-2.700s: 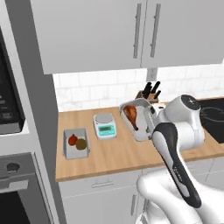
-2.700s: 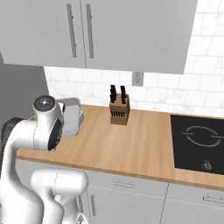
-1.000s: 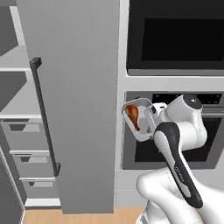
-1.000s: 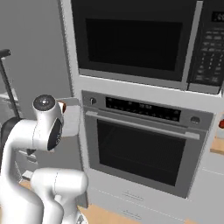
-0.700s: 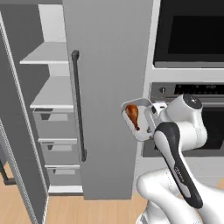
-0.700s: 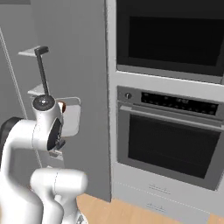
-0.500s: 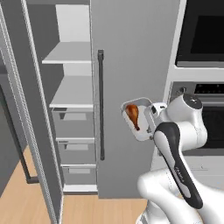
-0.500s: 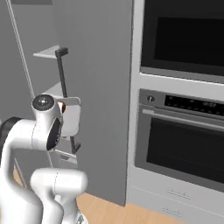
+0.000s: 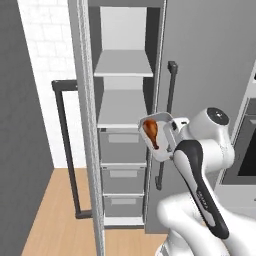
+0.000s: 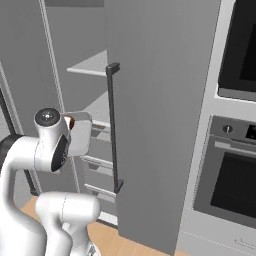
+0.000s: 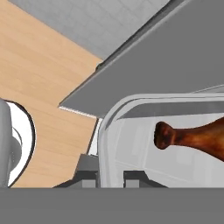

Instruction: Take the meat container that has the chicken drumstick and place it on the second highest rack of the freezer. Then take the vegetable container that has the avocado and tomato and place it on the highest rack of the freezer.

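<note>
The freezer stands open: a tall, narrow grey cabinet with flat, matte panels. Its left door is swung out edge-on, and a long dark bar handle runs down that door. A second dark bar handle runs down the grey panel to the right of the opening. Inside, the highest rack is a smooth light-grey board. A second shelf board of the same finish lies just below it. Under the boards sit three boxy grey drawers, stacked one on another.

The meat container is a shallow tray with rounded corners and a raised rim, pale grey and slightly translucent. It is held about level, its open face turned up. The chicken drumstick lies in it, glossy and orange-brown, and tapers to a knobbed end in the hand view.

The gripper is closed narrowly on the tray's rim, one dark fingertip on either side of the wall. The white arm rises from the base and folds at a dark elbow. Its wrist is level with the second shelf board and holds the tray in front of the cabinet opening, outside the cabinet.

A black-fronted oven with a round knob stands to the right.
</note>
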You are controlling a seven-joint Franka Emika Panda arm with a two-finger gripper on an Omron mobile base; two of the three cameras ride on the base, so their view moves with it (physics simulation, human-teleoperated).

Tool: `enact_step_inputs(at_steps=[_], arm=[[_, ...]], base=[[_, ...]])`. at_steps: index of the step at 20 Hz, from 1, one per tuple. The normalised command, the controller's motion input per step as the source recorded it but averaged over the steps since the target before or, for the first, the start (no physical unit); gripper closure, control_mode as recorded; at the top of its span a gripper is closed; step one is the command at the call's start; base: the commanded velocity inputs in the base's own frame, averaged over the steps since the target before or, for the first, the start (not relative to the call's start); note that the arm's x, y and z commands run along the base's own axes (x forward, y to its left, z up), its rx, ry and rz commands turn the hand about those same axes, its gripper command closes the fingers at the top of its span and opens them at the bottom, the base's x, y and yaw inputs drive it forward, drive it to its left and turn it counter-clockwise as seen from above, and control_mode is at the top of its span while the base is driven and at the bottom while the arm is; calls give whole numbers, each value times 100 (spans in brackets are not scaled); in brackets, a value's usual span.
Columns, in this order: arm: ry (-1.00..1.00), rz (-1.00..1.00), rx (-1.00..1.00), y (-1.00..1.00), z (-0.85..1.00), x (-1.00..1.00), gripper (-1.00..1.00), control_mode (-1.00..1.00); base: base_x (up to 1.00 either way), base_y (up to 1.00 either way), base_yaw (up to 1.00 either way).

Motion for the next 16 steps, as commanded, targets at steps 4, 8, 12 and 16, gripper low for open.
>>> enact_step_inputs(at_steps=[4,8,12,16], arm=[[0,0,0,0,0,0,100,100],[0,0,0,0,0,0,100,100],[0,0,0,0,0,0,100,100],[0,0,0,0,0,0,100,100]], base=[[30,0,-12],[28,18,-17],[35,39,-21],[46,39,-21]])
